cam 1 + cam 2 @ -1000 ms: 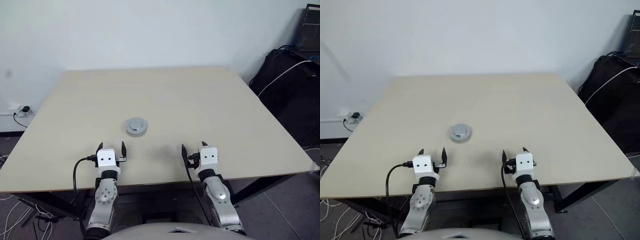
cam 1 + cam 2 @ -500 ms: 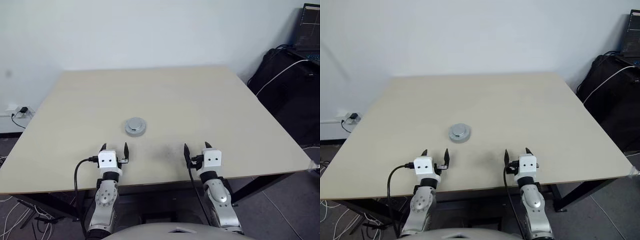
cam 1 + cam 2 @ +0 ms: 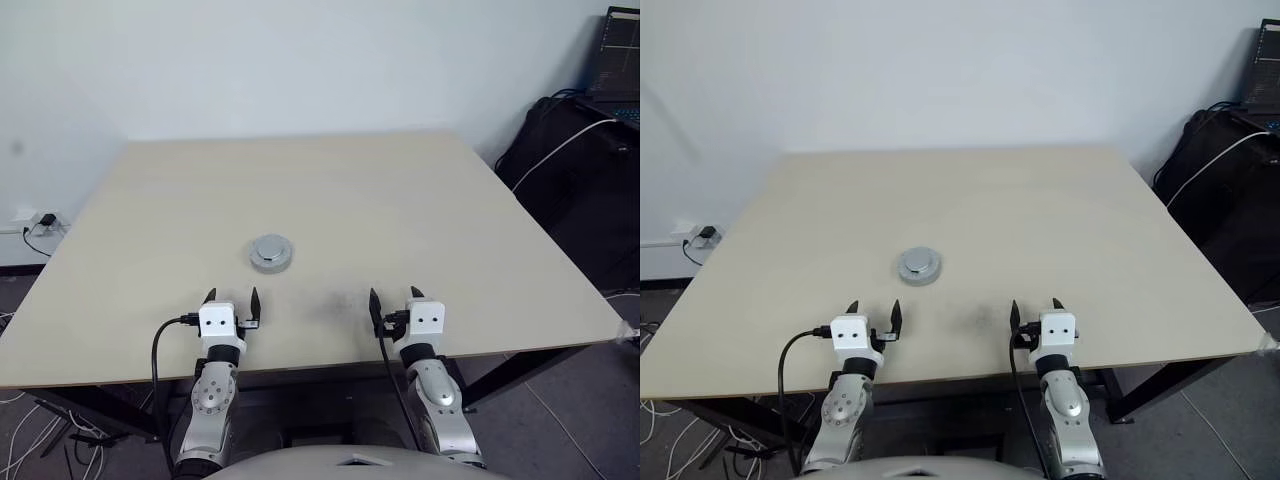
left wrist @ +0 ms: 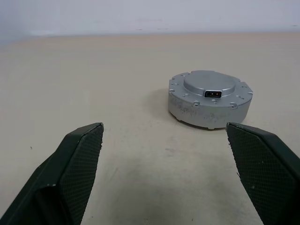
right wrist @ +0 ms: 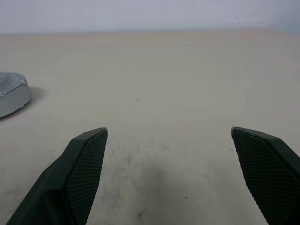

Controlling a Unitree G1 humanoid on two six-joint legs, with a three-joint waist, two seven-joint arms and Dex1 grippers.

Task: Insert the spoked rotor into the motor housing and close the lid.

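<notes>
Closed motor housing on table: ahead of left gripper, nearer than right gripper; both spread wide, empty.

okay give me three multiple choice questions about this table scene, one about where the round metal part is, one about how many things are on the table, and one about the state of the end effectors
1. Where does the closed motor housing sit on the table?
A. Ahead of the left end effector
B. At the far right corner
C. Between the right end effector's fingers

2. How many loose parts lie on the table?
A. One
B. Two
C. Three

3. What state are the end effectors in?
A. Both open and empty
B. Left shut on the lid
C. Both shut

Answers:
1. A: it sits just beyond the left end effector, slightly toward the centre.
2. A: the closed silver-grey unit, with the lid seated on top, is the single part seen.
3. A: the left and the right end effector hold their fingers apart with bare table between.
</notes>
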